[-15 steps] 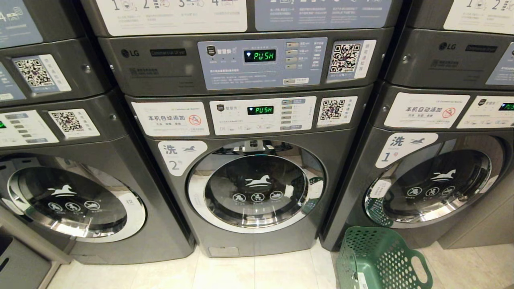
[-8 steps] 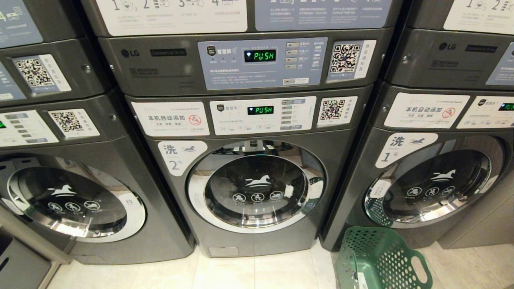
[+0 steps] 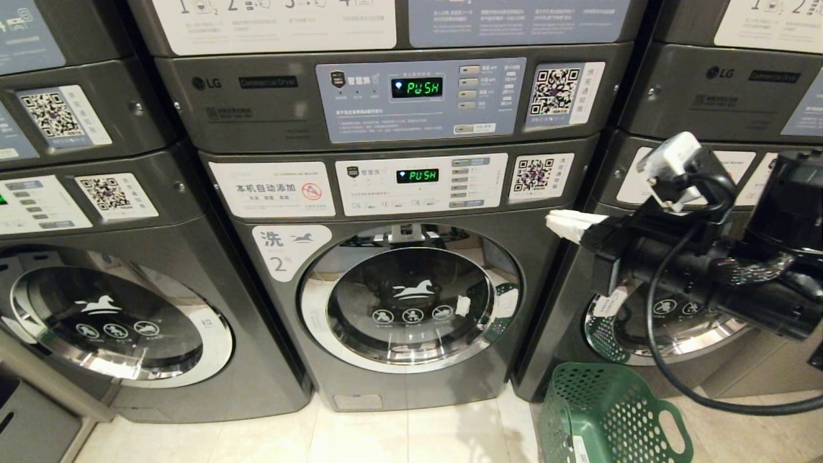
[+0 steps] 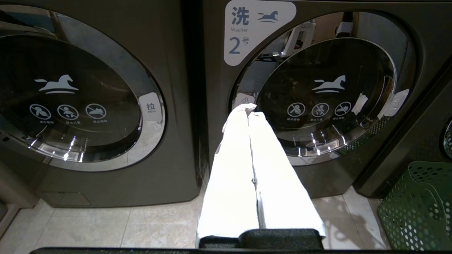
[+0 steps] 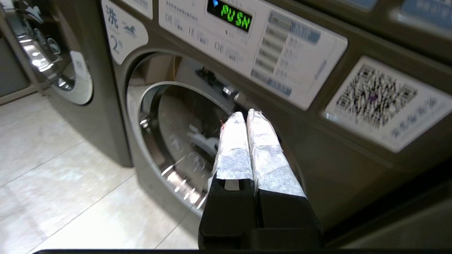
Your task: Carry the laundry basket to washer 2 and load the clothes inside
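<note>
From the head view, the dark grey front-loading washer 2 point(image 3: 398, 283) stands straight ahead, its round chrome-ringed glass door closed and a green "PUSH" glowing on its white control panel point(image 3: 421, 184). The dark green perforated plastic laundry basket point(image 3: 607, 415) sits on the pale tiled floor point(image 3: 411, 437), low at the right, in front of the neighbouring washer 1 point(image 3: 675, 321) and just beside washer 2's lower right corner. The black right arm reaches in level from the right across washer 1's door, a black cable looping beneath it; the right gripper point(image 3: 566, 224) points left, its white-wrapped fingertips pressed together near the upper right corner of washer 2's front, empty.

In the left wrist view, the left gripper point(image 4: 247, 110) hangs low and aims at washer 2's door, its two long white fingers point(image 4: 233, 183) closed flat against each other with nothing between them. The green basket shows at the edge, on the floor beyond washer 2.

In the right wrist view, the right gripper's fingers point(image 5: 268, 155) lie together, pointing at the top rim of washer 2's door, under the control panel.
</note>
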